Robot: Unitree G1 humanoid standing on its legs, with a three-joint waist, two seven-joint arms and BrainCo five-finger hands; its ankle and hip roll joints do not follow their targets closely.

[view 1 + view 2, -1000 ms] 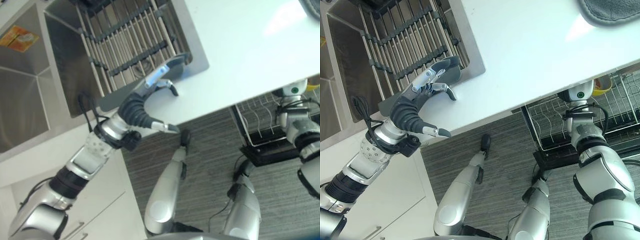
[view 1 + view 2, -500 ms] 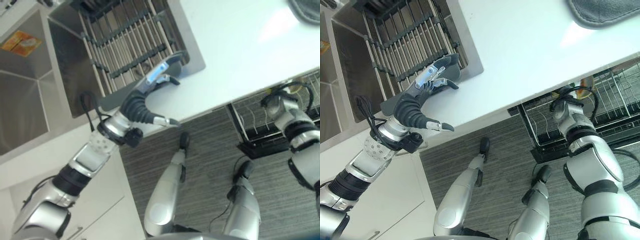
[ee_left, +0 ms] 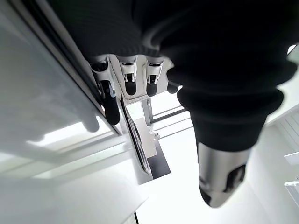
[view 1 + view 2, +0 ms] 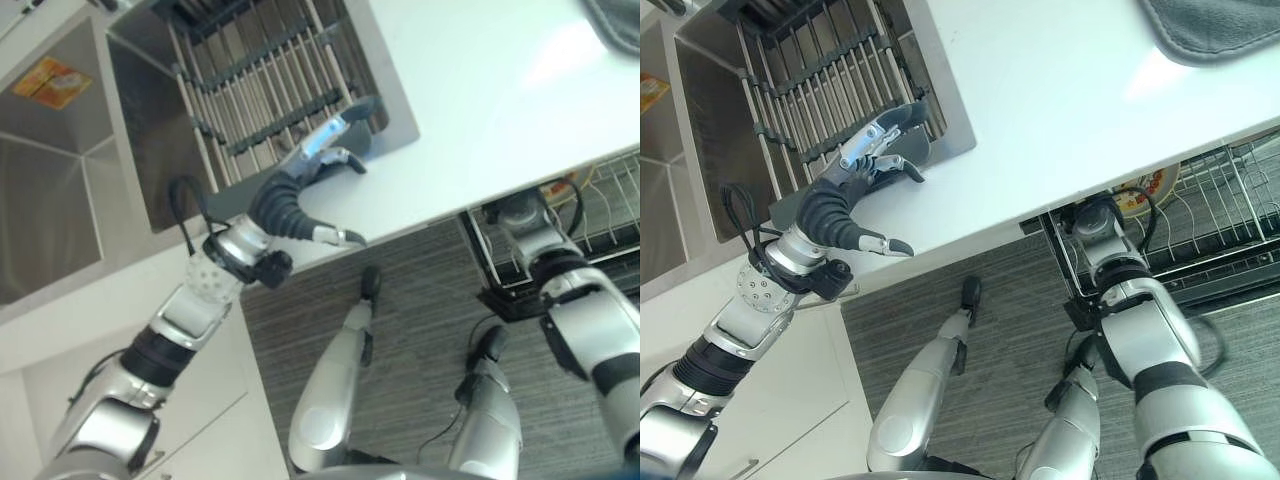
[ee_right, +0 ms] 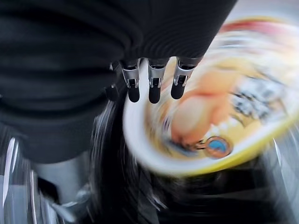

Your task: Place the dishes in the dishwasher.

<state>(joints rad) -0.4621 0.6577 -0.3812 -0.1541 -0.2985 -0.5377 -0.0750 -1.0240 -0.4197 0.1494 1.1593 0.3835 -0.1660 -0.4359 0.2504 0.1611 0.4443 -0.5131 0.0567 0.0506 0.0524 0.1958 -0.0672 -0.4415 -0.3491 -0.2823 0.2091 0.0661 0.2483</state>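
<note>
Nearest, under the table's (image 4: 1090,120) front edge, the right robot hand (image 5: 154,86) reaches into the dishwasher's pulled-out wire rack (image 4: 1230,215). Its wrist view shows a yellow-rimmed plate (image 5: 210,112) with a printed picture just past the fingertips, blurred. The fingers look fairly straight, but I cannot tell whether they grip the plate's rim or merely lie against it. In the right eye view the plate (image 4: 1148,186) peeks out beside that wrist at the rack's edge, apparently lying there, printed face up; that suits placing it in the dishwasher, judging by the task.

Farther off, the left robot hand (image 4: 872,150) is over the table beside the sink (image 4: 700,110), with its fingers spread and relaxed, thumb held apart, holding nothing. Its fingertips lie at the near end of a slatted drying rack (image 4: 810,80) spanning the sink, whose bars run away from the robot. It probably braces or waits there. A grey mat (image 4: 1220,25) lies at the table's far corner.
</note>
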